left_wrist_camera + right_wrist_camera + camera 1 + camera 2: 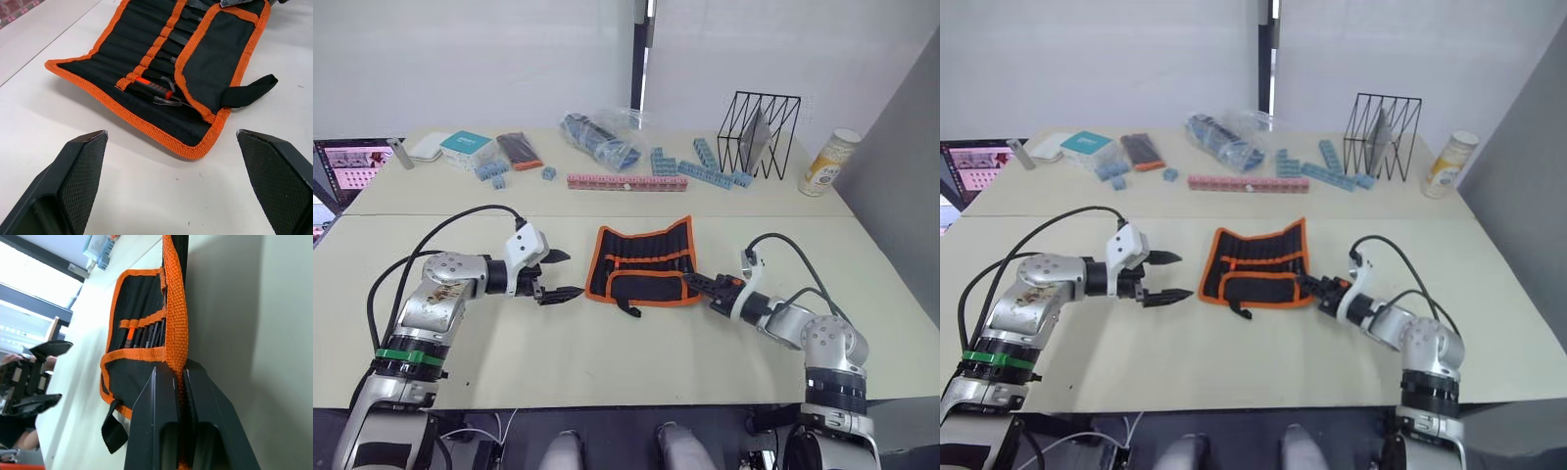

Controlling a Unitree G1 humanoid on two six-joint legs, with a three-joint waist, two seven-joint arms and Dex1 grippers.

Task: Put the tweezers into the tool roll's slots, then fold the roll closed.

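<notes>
Right wrist view: right gripper (179,382) pinched on tool roll (641,259) orange edge, mid-desk. Left gripper (560,275) wide open, empty, beside roll. Risk: fold drags roll, tweezers (168,93) slip out.

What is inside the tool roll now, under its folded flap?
The tool roll shows slim black tools in the slots along the orange strap, one with a red handle. The folded flap covers their lower ends, so their number stays unclear.
</notes>
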